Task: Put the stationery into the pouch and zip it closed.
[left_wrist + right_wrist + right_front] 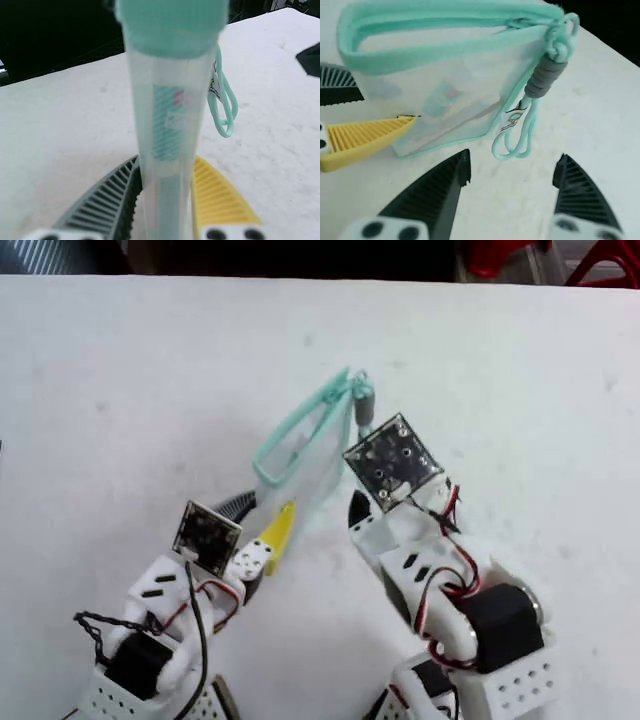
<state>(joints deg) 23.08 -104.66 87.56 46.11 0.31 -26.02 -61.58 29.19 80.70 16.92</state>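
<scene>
**One pouch pinched upright in the left tool, right tool spread by its cord**

The left tool (pixel 165 202) is clamped on the near end of the single pouch (pixel 167 125). Its one grey finger (pixel 102 200) presses one flat side and its one yellow finger (pixel 222 200) the other. The right tool (pixel 514 162) has its two black fingers (pixel 437 192) wide apart and grips nothing. It sits low over the counter (pixel 150 370), near the pouch's far end. In the high view one of those black fingers is covered by the wrist camera.

The pouch stands on its long edge on the counter between the two arms, slanting away from the left tool. Its mouth faces up, and the two mint-green lips of the trim are parted in a long narrow loop, so the zip is not closed. One mint cord loop (pixel 515 137) hangs from the far top corner. One grey bead (pixel 545 75) is threaded on it where it meets the pouch.

Through the clear wall one mint-coloured shape (pixel 440 97) with a pink patch shows inside. What it is, and how many pieces lie with it, cannot be made out. The pouch's near end is hidden between the left tool's fingers.

A small dark printed mark (pixel 512 116) sits beside the cord at that far corner, its letters too small to read
</scene>
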